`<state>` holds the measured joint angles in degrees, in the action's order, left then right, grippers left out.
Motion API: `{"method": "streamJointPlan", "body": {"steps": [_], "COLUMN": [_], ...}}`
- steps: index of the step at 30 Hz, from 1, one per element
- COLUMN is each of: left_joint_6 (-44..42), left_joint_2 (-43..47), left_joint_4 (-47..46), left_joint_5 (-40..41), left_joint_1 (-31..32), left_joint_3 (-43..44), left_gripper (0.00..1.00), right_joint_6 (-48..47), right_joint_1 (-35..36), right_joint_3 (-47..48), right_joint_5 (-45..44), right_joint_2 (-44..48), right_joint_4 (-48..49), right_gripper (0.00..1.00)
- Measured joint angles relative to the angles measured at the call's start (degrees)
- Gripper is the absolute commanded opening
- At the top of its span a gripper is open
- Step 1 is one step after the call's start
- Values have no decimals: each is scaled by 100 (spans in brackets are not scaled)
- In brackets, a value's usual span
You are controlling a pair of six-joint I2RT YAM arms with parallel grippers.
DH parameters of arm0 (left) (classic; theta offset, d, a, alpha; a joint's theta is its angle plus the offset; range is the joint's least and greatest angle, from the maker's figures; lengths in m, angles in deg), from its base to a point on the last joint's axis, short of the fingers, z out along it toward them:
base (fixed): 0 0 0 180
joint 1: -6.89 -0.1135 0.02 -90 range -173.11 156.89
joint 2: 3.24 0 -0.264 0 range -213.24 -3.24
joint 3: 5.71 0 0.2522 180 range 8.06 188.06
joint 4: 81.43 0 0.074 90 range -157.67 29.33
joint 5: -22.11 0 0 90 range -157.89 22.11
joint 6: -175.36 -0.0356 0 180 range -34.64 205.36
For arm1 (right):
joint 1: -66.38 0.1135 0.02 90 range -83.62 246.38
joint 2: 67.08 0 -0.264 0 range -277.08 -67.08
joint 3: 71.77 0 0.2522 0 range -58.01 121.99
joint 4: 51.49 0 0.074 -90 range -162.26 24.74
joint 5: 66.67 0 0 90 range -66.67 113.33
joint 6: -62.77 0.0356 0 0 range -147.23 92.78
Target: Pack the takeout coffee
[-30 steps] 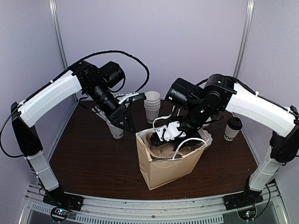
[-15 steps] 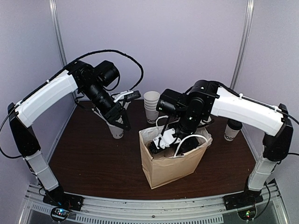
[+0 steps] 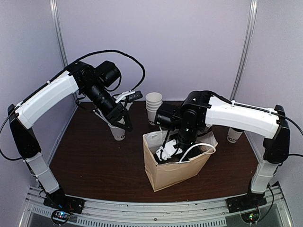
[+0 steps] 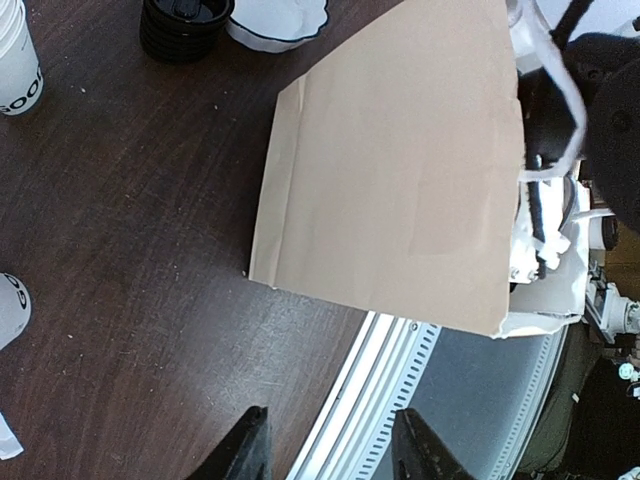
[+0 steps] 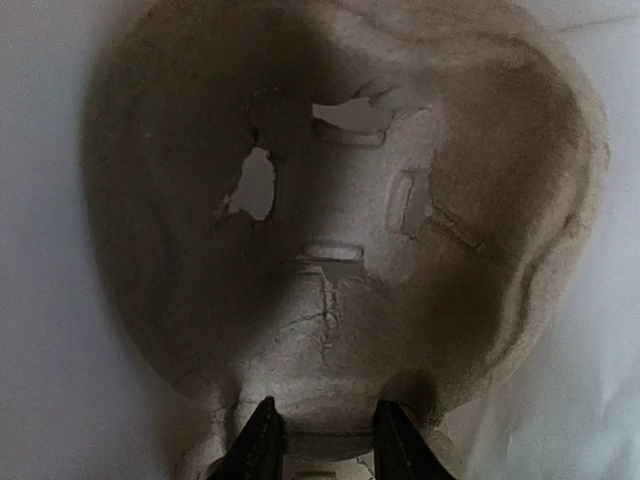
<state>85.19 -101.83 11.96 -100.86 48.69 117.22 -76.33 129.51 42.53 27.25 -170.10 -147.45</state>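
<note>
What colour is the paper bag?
The bag is plain light brown, clearest in the left wrist view.

Left hand raised, tilted down, fingers parted (empty); right hand pointing down, arm folded, grip unclear

White cup, black lettering (seemingly "GOOD").

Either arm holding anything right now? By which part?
The right gripper pinches the middle of the pulp cup carrier, down inside the paper bag. The left gripper is open, holding nothing.
</note>
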Motion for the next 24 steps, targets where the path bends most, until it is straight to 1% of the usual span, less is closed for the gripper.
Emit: {"method": "streamJointPlan", "body": {"steps": [5,12,16,18,19,24], "left_joint_6": [0,0,-2,-2,-2,-13], "left_joint_2": [0,2,2,4,4,52], "left_joint_4": [-9,-28,-33,-31,-33,-37], "left_joint_5": [44,87,105,120,131,177], "left_joint_1": [-11,-20,-20,-20,-20,-20], "left_joint_3": [-4,-63,-157,-197,-203,-203], "left_gripper": [44,44,44,44,44,45], "right_joint_6": [105,286,337,391,391,466], "right_joint_1": [7,11,11,11,11,11], "right_joint_3": [-278,-752,-846,-872,-885,-883], "right_joint_5": [-24,-109,-140,-142,-142,-136], "right_joint_2": [-219,-380,-444,-444,-444,-444], "right_joint_4": [162,671,872,909,918,848], "right_gripper": [35,39,49,56,58,63]}}
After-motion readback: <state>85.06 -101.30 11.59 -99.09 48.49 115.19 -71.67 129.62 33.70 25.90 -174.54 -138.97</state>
